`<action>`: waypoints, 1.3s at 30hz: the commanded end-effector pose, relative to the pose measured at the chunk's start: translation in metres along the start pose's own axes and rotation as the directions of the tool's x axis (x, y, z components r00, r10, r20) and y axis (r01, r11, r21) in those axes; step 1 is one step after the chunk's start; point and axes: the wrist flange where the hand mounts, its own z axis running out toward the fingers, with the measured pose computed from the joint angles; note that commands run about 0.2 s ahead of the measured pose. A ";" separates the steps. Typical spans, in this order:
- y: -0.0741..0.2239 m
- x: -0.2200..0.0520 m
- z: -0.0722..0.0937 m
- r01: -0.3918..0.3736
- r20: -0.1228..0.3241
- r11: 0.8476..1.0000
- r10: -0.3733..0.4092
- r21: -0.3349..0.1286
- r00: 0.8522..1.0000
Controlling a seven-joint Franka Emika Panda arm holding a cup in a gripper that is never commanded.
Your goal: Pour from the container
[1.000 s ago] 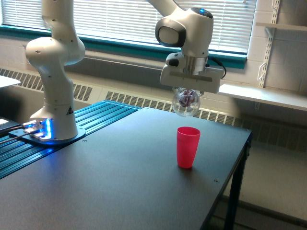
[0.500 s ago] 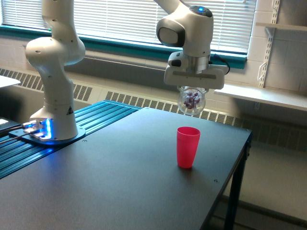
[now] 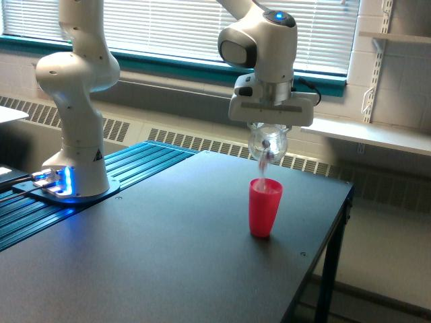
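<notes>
We are mid-pour: our gripper (image 3: 270,125) pinches the clear plastic cup (image 3: 267,143), tipped above the pink tumbler (image 3: 264,208) near the table's (image 3: 135,262) far right edge, purplish bits streaming down. Next, we judge, hold steady until it empties.

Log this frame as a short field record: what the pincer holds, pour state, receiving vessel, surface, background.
pincer: shut on the clear cup, held above the table
clear cup: tipped, mouth downward
pour: blurred stream of contents falling from the clear cup toward the pink cup
pink cup: upright, directly below the clear cup, not touching it
surface: dark table
arm base: at the exterior view's left
background: window blinds
</notes>
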 end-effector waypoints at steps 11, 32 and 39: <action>0.005 0.000 0.001 0.008 -0.019 1.000 -0.008 0.002 1.000; 0.020 -0.015 0.004 0.071 -0.100 0.997 -0.067 0.034 0.993; 0.025 -0.017 0.004 0.086 -0.109 0.995 -0.080 0.050 0.991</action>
